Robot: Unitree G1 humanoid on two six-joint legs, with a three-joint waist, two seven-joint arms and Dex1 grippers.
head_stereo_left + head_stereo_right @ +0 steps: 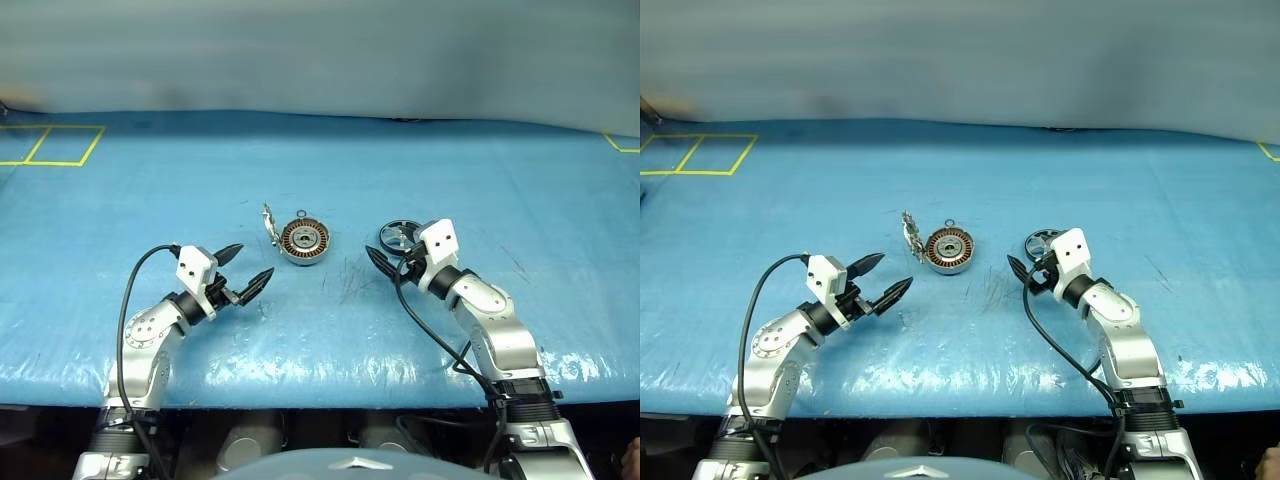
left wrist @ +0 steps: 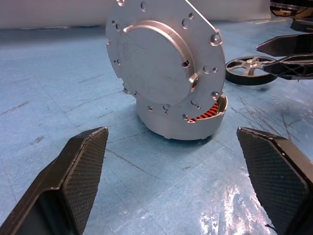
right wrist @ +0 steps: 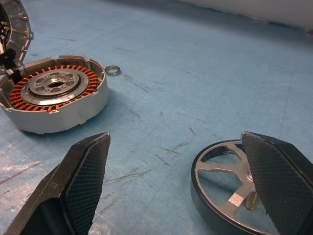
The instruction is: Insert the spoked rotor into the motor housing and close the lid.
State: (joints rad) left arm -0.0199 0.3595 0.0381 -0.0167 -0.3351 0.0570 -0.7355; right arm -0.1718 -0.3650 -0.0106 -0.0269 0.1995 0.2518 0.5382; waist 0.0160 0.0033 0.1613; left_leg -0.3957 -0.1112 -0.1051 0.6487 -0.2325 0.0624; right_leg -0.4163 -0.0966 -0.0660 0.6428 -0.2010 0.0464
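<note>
The motor housing point(image 1: 305, 241) lies on the blue table, its copper windings facing up. Its lid point(image 1: 269, 225) stands upright on the housing's left rim, plain grey face point(image 2: 164, 54) toward my left gripper. The spoked rotor point(image 1: 398, 237) lies flat to the right of the housing, apart from it. My left gripper point(image 1: 252, 262) is open just left of and nearer than the housing, pointing at the lid, holding nothing. My right gripper point(image 1: 392, 255) is open close beside the rotor point(image 3: 230, 186), one finger point(image 3: 279, 176) over its rim, the housing point(image 3: 54, 93) beyond.
A small loose metal ring point(image 3: 113, 70) lies just behind the housing. Yellow tape squares point(image 1: 50, 145) mark the table's far left. The blue cover point(image 1: 330, 340) runs to the front edge near both arms. Black cables trail from each wrist.
</note>
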